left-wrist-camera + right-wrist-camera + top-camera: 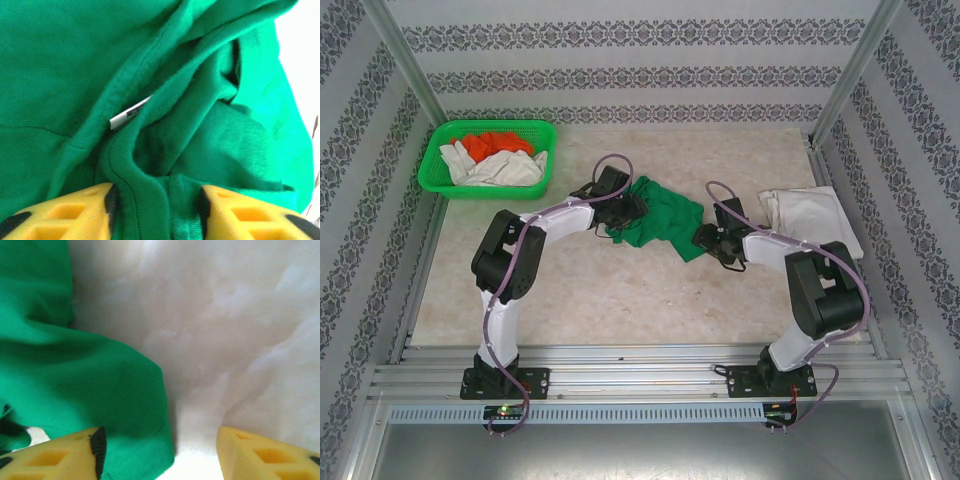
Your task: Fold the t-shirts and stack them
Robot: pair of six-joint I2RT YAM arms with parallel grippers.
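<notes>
A dark green t-shirt [660, 222] lies crumpled at mid-table. My left gripper [628, 208] is on its left side. In the left wrist view the ribbed collar [145, 200] is bunched between the yellow fingers [75, 210] and touches both pads, so the left gripper [156, 192] is partly closed on it. My right gripper [708, 240] is at the shirt's right edge. There the green t-shirt hem [135, 440] lies against the left finger [65, 455], with bare table up to the other; the right gripper [160, 432] is open. An off-white t-shirt [810, 218] lies folded at the right.
A bright green mesh basket [480, 190] stands at the back left, holding an orange t-shirt [500, 143] and an off-white one [505, 168]. Patterned walls and metal posts close in the table. Pale tabletop [240, 330] lies beyond the right fingers.
</notes>
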